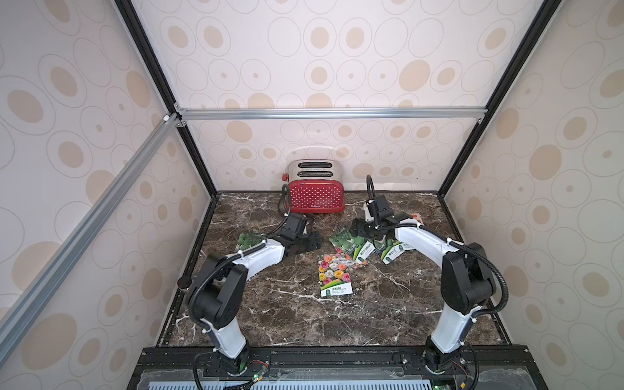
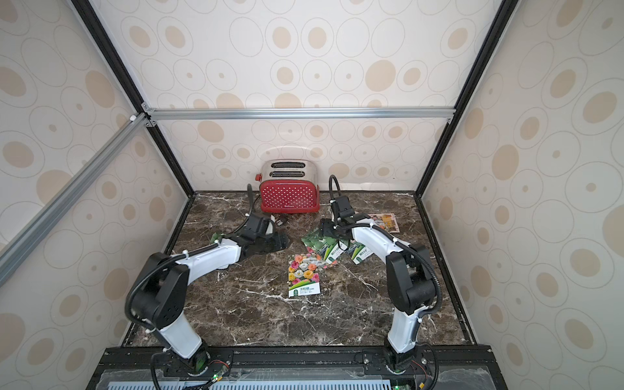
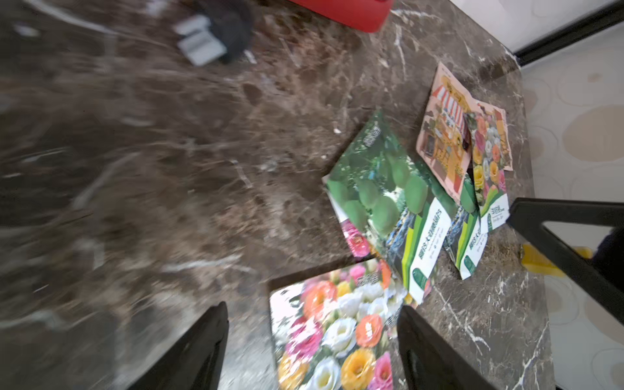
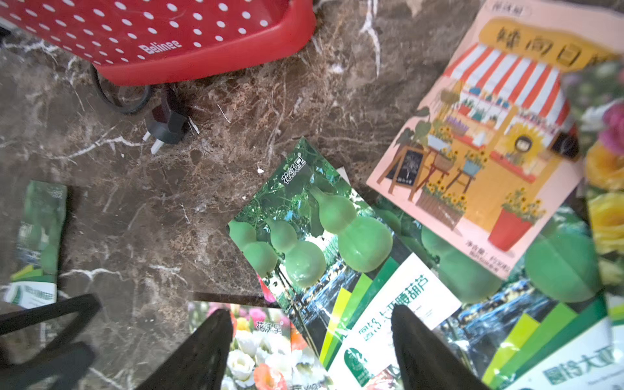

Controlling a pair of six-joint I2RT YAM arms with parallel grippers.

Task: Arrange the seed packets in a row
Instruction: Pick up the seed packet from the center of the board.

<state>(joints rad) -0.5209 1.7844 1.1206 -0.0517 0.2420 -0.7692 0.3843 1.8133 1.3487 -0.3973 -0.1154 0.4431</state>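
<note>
My left gripper has its jaws apart with nothing between them, close to a flower packet that lies flat on the marble table. My right gripper is also spread and empty, over the heap of seed packets right of centre. In that heap one gourd packet lies across a second, and its white label ends in "葫芦". A shop packet with a striped awning overlaps the second. In both top views the flower packet's label reads "洋桔梗". Another gourd packet lies apart, beside my left arm. The red dotted toaster at the back says "Belinee", and its plug lies loose in front.
</note>
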